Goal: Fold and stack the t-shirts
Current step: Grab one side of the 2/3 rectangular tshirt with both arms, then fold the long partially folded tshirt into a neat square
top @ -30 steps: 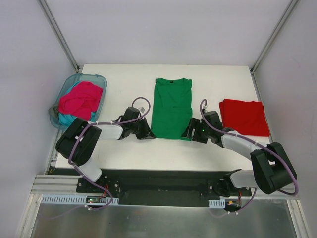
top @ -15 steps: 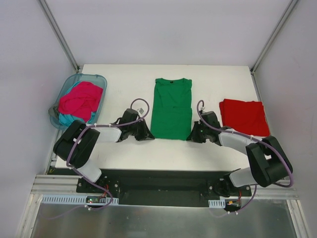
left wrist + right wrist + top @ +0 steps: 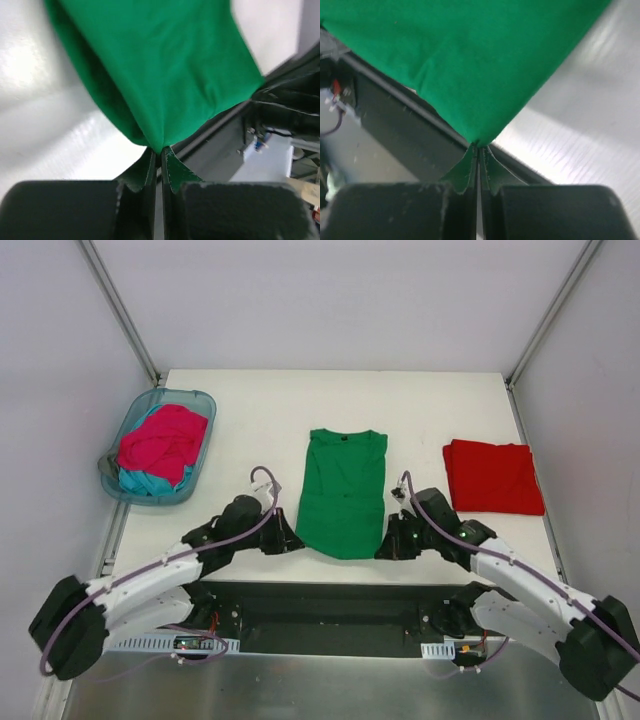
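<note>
Two grippers are pinched shut on one garment: the left gripper (image 3: pixel 160 156) has its jaws pressed almost flat together with only a sliver of bright cloth between them, and what it grips is the near left corner of the green t-shirt (image 3: pixel 343 492), whose fabric gathers into small creases that run down into the pinch. The right gripper (image 3: pixel 479 149) is closed just as tightly on the near right corner of the same shirt, with the cloth coming to a point exactly where the fingertips meet. Seen from above, the green t-shirt lies lengthwise in the middle of the white table (image 3: pixel 250 410), round neck toward the far side, sides folded inward so that it makes a narrow panel, and its bottom hem close to the table's near edge, with the two arms reaching in low from either side of that hem. The held corners are raised off the surface. To the right, well apart from the green shirt, a red t-shirt (image 3: pixel 492 476) lies folded into a neat rectangle. At the far left a translucent blue basket (image 3: pixel 186 393) holds a crumpled pink shirt (image 3: pixel 160 442) on top of a teal shirt (image 3: pixel 135 480).
</note>
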